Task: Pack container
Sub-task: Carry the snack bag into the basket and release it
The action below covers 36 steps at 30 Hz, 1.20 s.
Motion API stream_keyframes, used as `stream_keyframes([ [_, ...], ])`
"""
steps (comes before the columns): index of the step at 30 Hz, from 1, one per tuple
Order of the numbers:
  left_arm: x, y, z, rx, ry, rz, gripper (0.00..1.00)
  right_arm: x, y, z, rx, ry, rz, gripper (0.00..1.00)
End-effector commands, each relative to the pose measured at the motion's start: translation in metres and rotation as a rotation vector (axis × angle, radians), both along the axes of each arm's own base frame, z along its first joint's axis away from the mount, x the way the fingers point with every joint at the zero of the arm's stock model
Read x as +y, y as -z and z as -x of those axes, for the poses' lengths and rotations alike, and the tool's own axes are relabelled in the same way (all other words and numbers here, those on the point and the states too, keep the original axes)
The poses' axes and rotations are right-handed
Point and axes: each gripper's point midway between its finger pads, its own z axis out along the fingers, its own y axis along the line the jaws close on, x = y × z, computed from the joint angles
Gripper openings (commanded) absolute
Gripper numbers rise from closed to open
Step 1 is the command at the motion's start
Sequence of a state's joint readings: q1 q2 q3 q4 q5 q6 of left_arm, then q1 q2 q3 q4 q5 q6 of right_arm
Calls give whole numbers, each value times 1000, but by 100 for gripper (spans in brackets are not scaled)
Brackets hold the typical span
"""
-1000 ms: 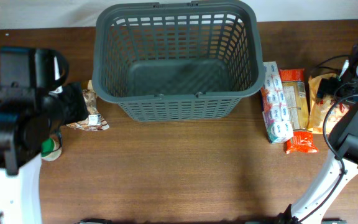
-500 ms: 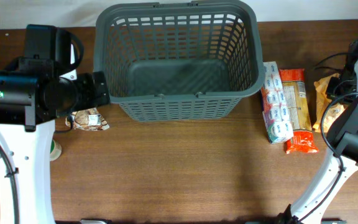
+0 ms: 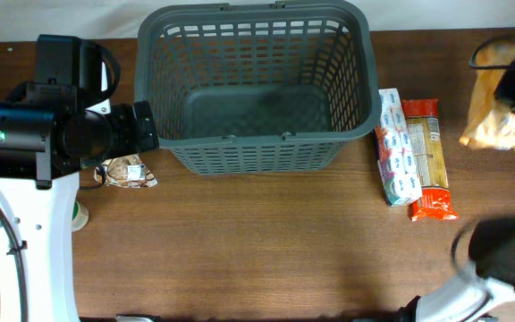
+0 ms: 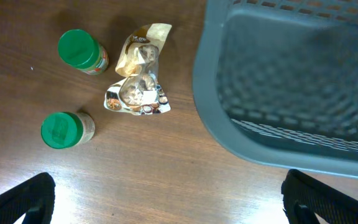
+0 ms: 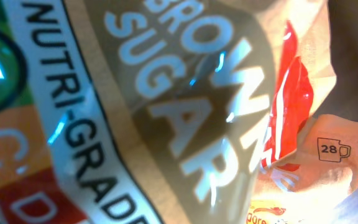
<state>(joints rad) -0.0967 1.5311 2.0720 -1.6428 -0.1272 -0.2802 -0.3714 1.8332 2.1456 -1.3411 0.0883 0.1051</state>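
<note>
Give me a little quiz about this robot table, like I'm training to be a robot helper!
1. True or false: the grey basket has nothing inside it.
2. How many green-lidded jars show in the left wrist view? A) one B) two C) four
3. Fill the gap: the bag filling the right wrist view reads "BROWN ____".

Key: 1 true; 2 B; 3 sugar.
</note>
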Motion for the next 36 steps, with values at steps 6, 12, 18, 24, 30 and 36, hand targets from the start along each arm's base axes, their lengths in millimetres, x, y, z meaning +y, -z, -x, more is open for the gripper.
stream_keyframes([
  [6,1,-1,0,-6,1,5,99,201,-150,25,-428,-590,148,4],
  [12,1,-1,0,-7,1,5,99,320,-166,2,-563,-991,292,4],
  [18,1,-1,0,-6,1,5,99,363,-91,-53,-416,-1106,318,4],
  [24,1,-1,0,-6,1,5,99,378,45,-60,-19,-1072,177,4],
  [30,1,-1,0,-6,1,5,99,368,57,-65,22,-961,182,75],
  [36,1,-1,0,-6,1,5,99,312,-123,-31,-353,-772,274,99],
])
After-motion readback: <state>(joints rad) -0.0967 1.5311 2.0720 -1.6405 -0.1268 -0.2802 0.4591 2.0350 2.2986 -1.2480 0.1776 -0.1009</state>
